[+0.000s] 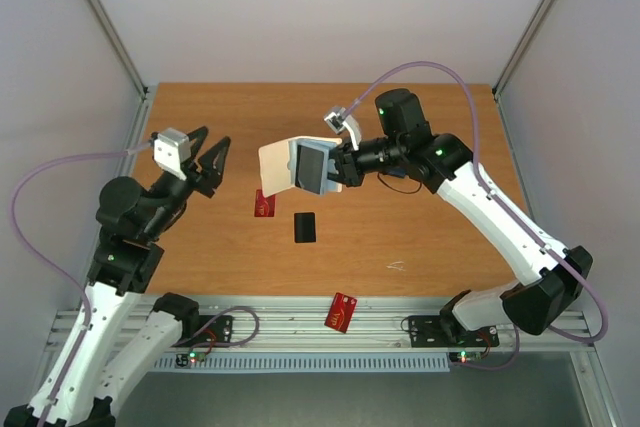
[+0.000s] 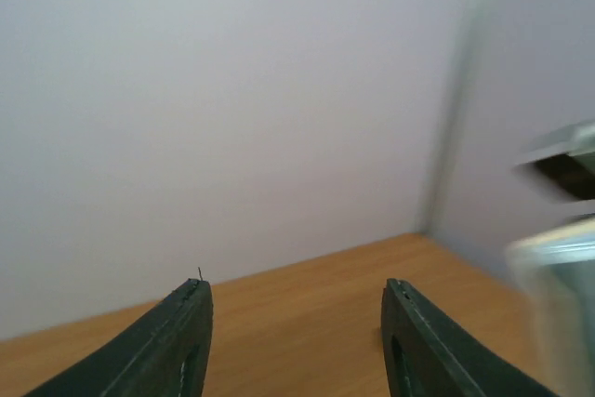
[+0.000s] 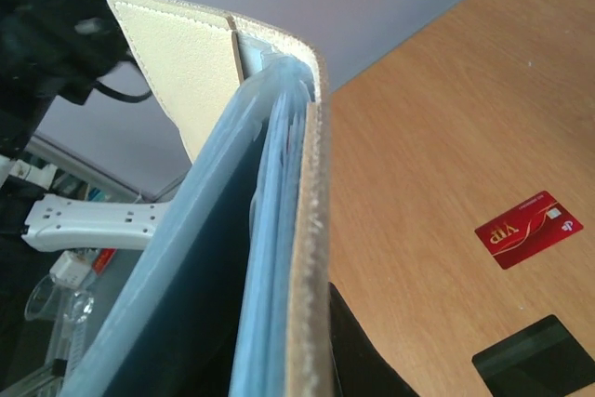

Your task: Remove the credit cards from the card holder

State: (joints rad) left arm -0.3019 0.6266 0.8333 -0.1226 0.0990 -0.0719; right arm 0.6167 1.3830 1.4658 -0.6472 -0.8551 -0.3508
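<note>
My right gripper (image 1: pixel 341 169) is shut on the open card holder (image 1: pixel 290 167) and holds it up above the table's middle. The holder is pale beige outside with blue-grey sleeves (image 1: pixel 313 167). In the right wrist view the card holder (image 3: pixel 279 183) fills much of the left half edge-on, and one dark finger (image 3: pixel 363 360) presses its beige cover. Two credit cards lie on the table below it, a red one (image 1: pixel 264 204) (image 3: pixel 528 230) and a black one (image 1: pixel 305 226) (image 3: pixel 539 355). Another red card (image 1: pixel 342 312) rests on the metal rail at the near edge. My left gripper (image 1: pixel 214 143) (image 2: pixel 297 285) stands open and empty, left of the holder.
Pale walls with metal posts (image 1: pixel 110 27) close in the wooden table (image 1: pixel 430 237) at the back and sides. The metal rail (image 1: pixel 270 332) runs along the near edge between the arm bases. A blurred pale part (image 2: pixel 558 258) shows at the right of the left wrist view.
</note>
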